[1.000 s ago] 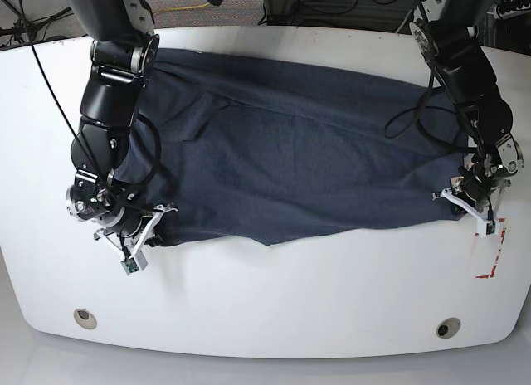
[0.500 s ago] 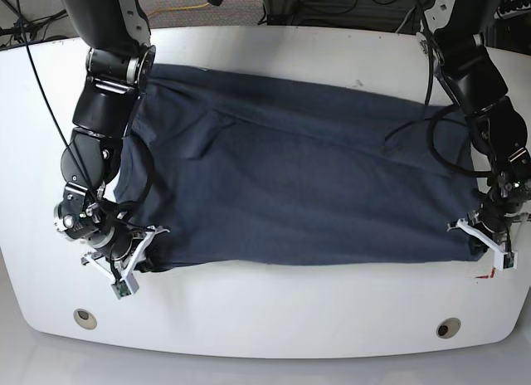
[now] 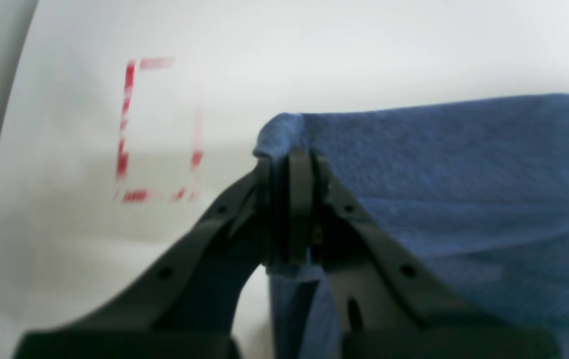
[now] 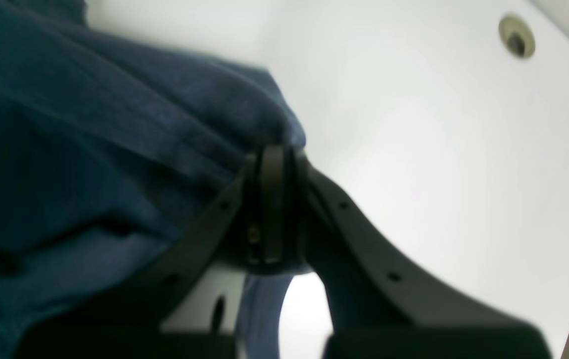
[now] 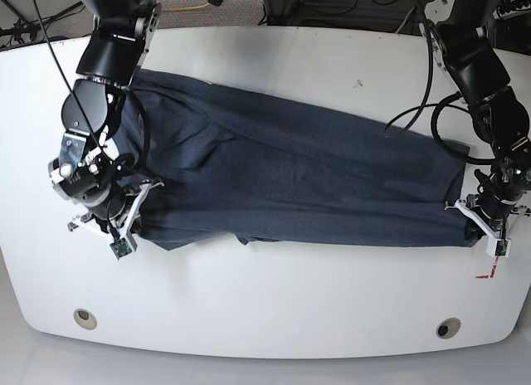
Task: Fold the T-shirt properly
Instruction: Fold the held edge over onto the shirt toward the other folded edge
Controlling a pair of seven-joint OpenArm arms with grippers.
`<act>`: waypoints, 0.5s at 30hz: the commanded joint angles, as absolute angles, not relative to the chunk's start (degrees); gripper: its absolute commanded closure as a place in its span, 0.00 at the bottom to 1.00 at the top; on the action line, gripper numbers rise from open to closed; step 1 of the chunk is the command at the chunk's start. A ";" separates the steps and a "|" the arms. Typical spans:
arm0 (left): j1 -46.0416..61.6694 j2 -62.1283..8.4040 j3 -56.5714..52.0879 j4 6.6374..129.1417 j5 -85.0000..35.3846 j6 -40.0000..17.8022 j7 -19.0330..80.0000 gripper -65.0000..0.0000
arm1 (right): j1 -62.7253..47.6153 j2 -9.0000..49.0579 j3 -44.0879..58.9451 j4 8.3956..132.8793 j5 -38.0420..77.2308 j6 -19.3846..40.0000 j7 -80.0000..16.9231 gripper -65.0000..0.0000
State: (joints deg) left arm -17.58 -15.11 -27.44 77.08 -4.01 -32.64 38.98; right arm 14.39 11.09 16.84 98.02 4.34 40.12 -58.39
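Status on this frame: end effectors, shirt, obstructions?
Left end effector and right end effector both shut on T-shirt corners. Shirt stretched across table. No visible obstructions.

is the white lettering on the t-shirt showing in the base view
No, the T-shirt lies spread across the white table showing only plain dark blue fabric, with no lettering visible.

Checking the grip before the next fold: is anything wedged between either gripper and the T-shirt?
Nothing visible. The left gripper is shut directly on a corner of the T-shirt, and the right gripper is shut on the opposite bunched edge, with only white table and its red marks around them.
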 commanded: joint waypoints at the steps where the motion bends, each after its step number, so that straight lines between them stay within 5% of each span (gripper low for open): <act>1: -18.51 -16.40 -27.65 77.93 -4.53 -32.57 37.32 1.00 | 12.53 10.77 17.10 102.99 4.26 40.00 -58.95 1.00; 15: -11.91 -19.30 -27.47 78.11 -4.53 -36.18 37.67 1.00 | -4.97 6.64 17.27 113.27 4.18 40.00 -59.47 1.00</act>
State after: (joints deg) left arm -11.16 -17.67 -27.24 76.97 -4.14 -35.18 38.44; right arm -4.34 6.66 17.02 111.63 4.25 40.12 -60.36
